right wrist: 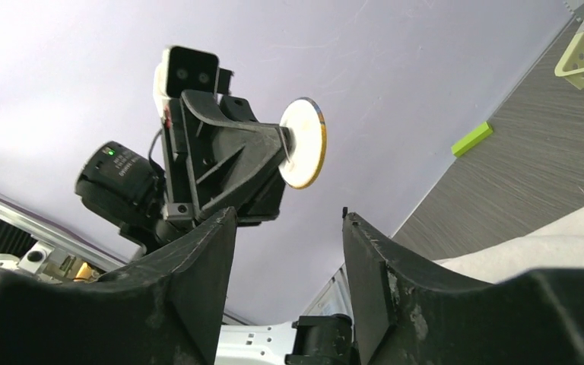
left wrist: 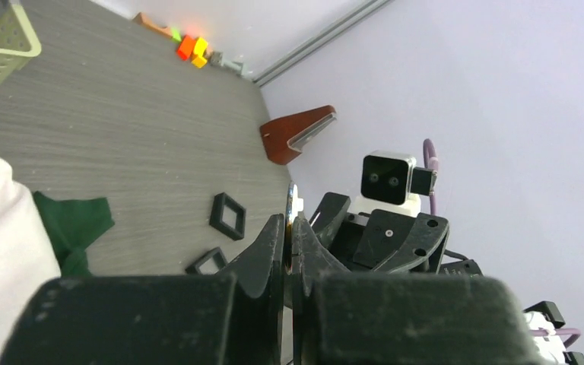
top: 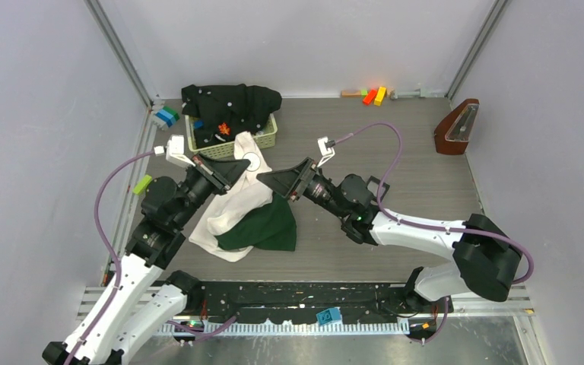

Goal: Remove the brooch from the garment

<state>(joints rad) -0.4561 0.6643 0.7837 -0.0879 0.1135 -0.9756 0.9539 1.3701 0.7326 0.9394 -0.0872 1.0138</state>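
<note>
The brooch [right wrist: 304, 142] is a round white disc with a metal pin, pinched by its edge in my left gripper [left wrist: 290, 224], which is shut on it. From above, the brooch [top: 252, 160] sits over the top corner of the garment [top: 243, 209], a cream-white cloth with dark green parts lying crumpled on the table. In the right wrist view the disc hangs in the air with no cloth round it. My right gripper [right wrist: 289, 217] faces it from just to the right, open and holding nothing. The brooch [left wrist: 292, 201] shows edge-on between the left fingers.
A pale green basket [top: 266, 141] holding a black garment [top: 232, 103] stands behind the arms. Black square frames [left wrist: 227, 216] lie on the table near the right arm. A brown wooden metronome [top: 456, 128] is at the right, coloured blocks [top: 374, 96] at the back wall, a green block [top: 142, 184] at the left.
</note>
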